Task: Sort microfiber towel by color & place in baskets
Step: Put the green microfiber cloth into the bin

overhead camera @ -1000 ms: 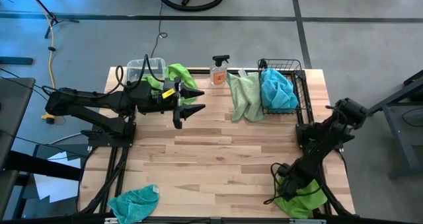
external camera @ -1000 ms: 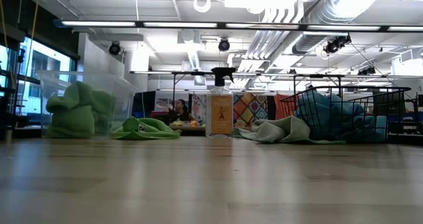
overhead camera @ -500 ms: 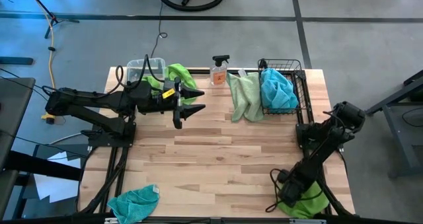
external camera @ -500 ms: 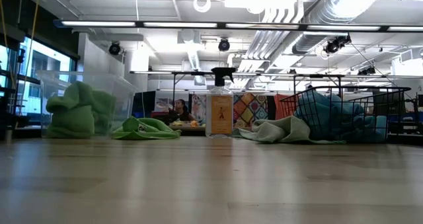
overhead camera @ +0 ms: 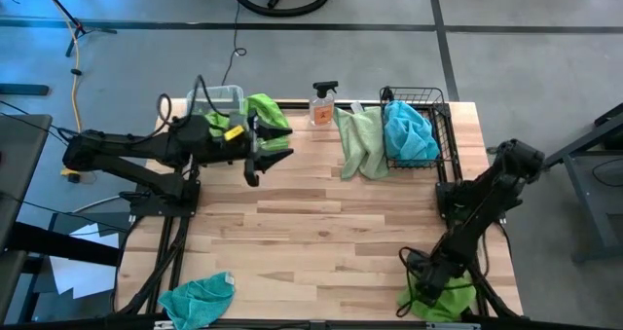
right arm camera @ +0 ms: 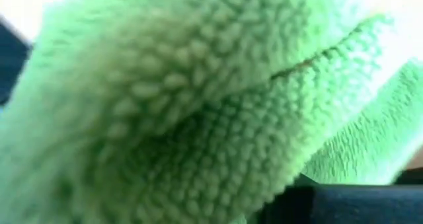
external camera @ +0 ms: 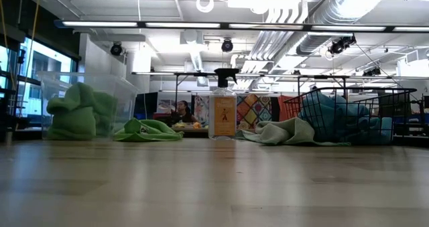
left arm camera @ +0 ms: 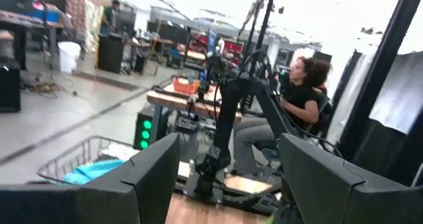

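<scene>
Plainly the table (overhead camera: 321, 223) holds cloths at several spots, and each should handle alike: light, limp, fuzzy, not slippery or breakable, best pinched at a raised fold so that it lifts in one piece. At 1 o'clock the wire basket (overhead camera: 440, 126) holds a blue towel (overhead camera: 409, 130), and a pale green towel (overhead camera: 360, 145) lies against its side, its long axis running from 12 to 6. At 11 o'clock the tub (overhead camera: 216, 98) has a green towel (overhead camera: 265, 109) inside it and another lying beside it on the table. A teal towel (overhead camera: 198, 299) sits bunched at 7 o'clock with no clear axis. At 5 o'clock, on the table's near edge, a crumpled green cloth (overhead camera: 443, 299) lies under the right gripper (overhead camera: 428, 279), whose jaws are closed on a fold of it; the wrist view shows only green pile. By the tub the left gripper (overhead camera: 275, 153) hovers with jaws apart, holding nothing, pointing toward 3 o'clock.
</scene>
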You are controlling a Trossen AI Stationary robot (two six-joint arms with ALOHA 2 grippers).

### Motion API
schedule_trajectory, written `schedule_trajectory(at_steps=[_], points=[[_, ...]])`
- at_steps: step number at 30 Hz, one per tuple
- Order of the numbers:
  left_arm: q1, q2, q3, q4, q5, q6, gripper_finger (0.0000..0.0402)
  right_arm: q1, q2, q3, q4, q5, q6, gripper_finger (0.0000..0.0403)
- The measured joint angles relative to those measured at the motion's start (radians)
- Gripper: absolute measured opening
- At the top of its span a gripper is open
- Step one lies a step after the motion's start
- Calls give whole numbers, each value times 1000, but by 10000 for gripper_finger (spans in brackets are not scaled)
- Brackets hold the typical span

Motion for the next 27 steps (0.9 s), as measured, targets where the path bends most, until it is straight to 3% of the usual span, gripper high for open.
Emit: schedule_trajectory(at_steps=[6,9,12,20,27], points=[[0,-57,0,-18,-59,53,245,-48,-188,3,-2,247,-83,1],[0,-75,1,-35,-96,83,245,-85,-283,4,27,398,-228,1],[0,-82,1,-56,-119,103,245,-143,-355,4,77,482,-417,1],[0,-81,1,-173,-121,173,245,-373,-401,5,300,494,-909,1],[0,-81,1,-191,-120,200,245,-595,-400,5,750,478,-1257,1]])
